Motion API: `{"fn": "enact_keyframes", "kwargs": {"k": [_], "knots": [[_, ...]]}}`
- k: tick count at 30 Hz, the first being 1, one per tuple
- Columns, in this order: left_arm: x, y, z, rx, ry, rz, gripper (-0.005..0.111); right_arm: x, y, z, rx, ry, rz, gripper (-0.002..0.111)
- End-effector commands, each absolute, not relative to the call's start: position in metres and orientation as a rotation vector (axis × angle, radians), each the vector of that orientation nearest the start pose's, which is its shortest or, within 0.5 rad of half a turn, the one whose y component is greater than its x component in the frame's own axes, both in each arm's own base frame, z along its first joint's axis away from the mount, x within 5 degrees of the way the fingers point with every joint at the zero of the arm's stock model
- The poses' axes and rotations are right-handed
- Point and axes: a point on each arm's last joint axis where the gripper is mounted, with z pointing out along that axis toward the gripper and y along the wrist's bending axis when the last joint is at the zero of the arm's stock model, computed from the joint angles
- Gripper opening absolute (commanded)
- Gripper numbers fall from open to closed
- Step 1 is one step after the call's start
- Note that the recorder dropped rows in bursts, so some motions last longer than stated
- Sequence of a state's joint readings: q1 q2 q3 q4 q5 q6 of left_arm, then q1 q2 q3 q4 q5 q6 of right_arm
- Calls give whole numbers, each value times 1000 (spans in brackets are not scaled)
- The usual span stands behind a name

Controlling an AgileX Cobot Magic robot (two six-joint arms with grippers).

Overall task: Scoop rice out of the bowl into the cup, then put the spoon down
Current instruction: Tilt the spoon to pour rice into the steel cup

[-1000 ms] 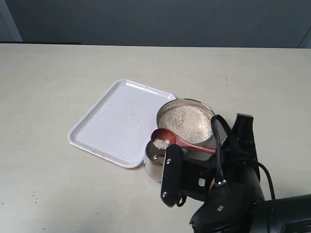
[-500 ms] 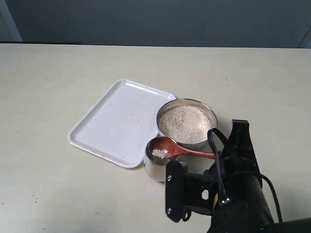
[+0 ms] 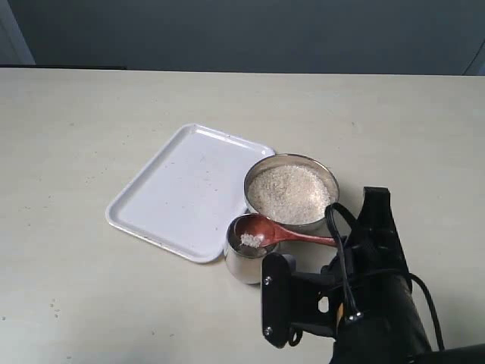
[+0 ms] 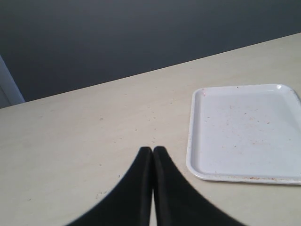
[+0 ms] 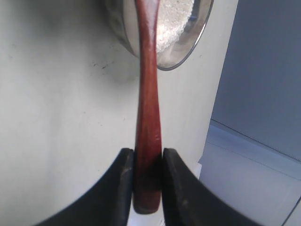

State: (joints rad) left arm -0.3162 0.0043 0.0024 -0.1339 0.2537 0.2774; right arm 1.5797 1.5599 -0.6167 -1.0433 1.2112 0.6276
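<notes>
Right hand (image 5: 148,162) clamps the spoon (image 5: 147,94) handle, my rice (image 3: 248,241) over the cup (image 3: 239,267); tipping fast or off-centre could scatter grains onto desk (image 3: 76,288).

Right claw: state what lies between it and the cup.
Only the spoon bridges the right claw and cup, its handle passing the bowl; the exterior view shows it.

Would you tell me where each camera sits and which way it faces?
Exterior: raised, looking down on table, tray, bowl, cup; right arm shows.
Left wrist: raised over the table, facing the tray; shut left fingers show.
Right wrist: looking along the spoon toward the bowl; right fingers clamp it.
Shared: exterior and left wrist, the tray; exterior and right wrist, spoon and bowl.
</notes>
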Motion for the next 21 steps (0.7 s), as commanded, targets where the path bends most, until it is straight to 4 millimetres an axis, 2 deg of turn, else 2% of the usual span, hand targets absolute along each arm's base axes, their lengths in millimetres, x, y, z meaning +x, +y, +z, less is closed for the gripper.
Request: {"fn": "enact_keyframes", "kwargs": {"k": [1, 13, 21], "knots": [[52, -20, 192, 413, 1673, -166, 1, 73, 207, 181, -1700, 1612, -1017, -1], [52, -20, 192, 413, 1673, -166, 1, 74, 208, 182, -1695, 1609, -1015, -1], [52, -20, 192, 413, 1673, -166, 1, 73, 201, 177, -1708, 1610, -1040, -1]]}}
